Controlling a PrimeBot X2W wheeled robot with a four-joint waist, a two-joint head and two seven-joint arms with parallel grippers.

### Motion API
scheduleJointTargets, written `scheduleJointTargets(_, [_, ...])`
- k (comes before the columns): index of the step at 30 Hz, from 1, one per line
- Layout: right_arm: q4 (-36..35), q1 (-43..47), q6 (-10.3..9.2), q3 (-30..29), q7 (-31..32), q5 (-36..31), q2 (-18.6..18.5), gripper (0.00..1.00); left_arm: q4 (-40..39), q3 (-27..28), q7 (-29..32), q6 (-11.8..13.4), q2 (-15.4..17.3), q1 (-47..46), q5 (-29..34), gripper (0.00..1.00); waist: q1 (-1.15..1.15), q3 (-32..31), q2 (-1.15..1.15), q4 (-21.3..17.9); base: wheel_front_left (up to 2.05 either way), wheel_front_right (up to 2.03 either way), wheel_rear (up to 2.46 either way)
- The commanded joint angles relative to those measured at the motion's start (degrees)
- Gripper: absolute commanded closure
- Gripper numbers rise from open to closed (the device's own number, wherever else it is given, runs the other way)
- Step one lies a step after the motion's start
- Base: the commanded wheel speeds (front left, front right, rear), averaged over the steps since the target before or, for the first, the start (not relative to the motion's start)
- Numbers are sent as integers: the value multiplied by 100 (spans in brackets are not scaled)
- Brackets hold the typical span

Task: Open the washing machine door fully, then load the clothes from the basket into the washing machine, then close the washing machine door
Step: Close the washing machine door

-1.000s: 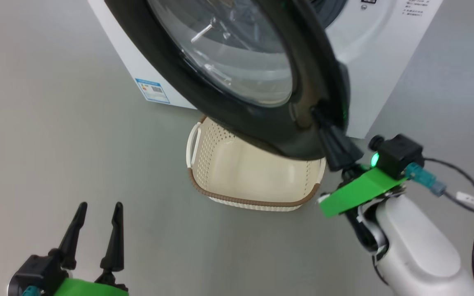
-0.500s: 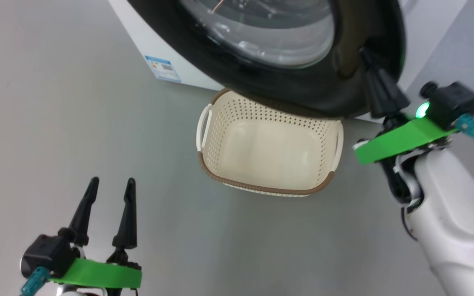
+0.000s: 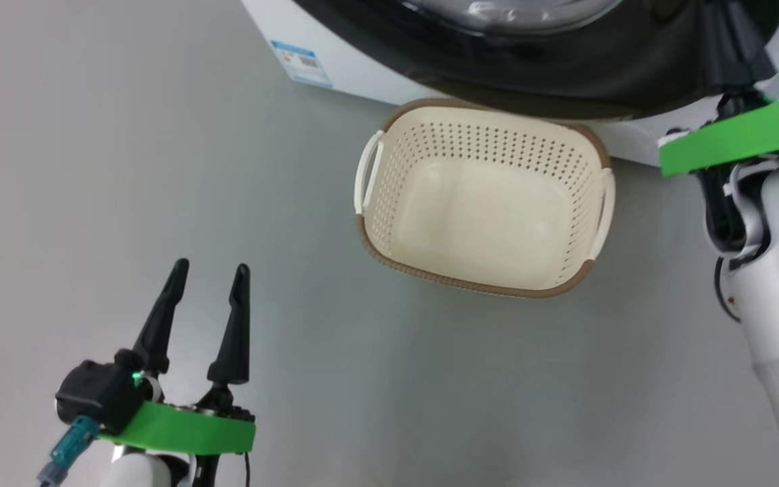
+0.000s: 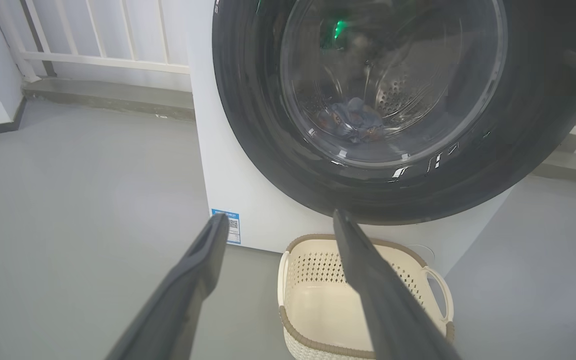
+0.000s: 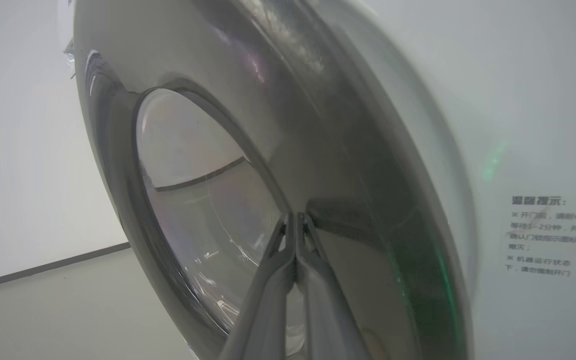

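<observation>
The washing machine door [image 4: 248, 100] is still ajar, its right side standing off the white front of the washing machine [image 4: 228, 165]. Through its glass, the clothes [image 4: 354, 119] lie as a blue-grey heap with orange marks low in the steel drum. The right gripper [image 5: 295, 216] is on the door's right side, its two fingers pressed together with nothing between them and their tips touching the glossy black ring just beside the window. The left gripper [image 3: 211, 266] hangs above the grey floor [image 3: 126, 169] at the near left, well apart from the machine, with its fingers spread wide and holding nothing. The basket [image 3: 470, 287] stands on the floor just in front of the machine, below the door's lower edge, its bare cream bottom in view. A blue label sticker [image 3: 301, 62] sits at the machine's lower left corner
</observation>
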Motion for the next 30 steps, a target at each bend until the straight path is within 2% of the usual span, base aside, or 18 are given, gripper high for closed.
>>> scheduleJointTargets(1, [-111,-177,-1,2,-28,-48,22,100,-190,177,-36,4,77,-157,-45,0,0,147,0,132,0,0,0])
scheduleJointTargets(21, [-82,-1004,-1,-738,-28,-261,-51,100,-288,-62,-36,4,-8,-515,-93,0,0,668,0,428,0,0,0])
scheduleJointTargets(26, [-82,-1075,-1,-761,-28,-282,-23,100,-288,-75,-36,4,-13,-593,-88,0,0,721,0,415,0,0,0])
scheduleJointTargets(30, [-58,-914,-1,-541,-28,-236,44,100,-207,-60,-36,4,4,-592,-65,0,0,591,0,336,0,0,0])
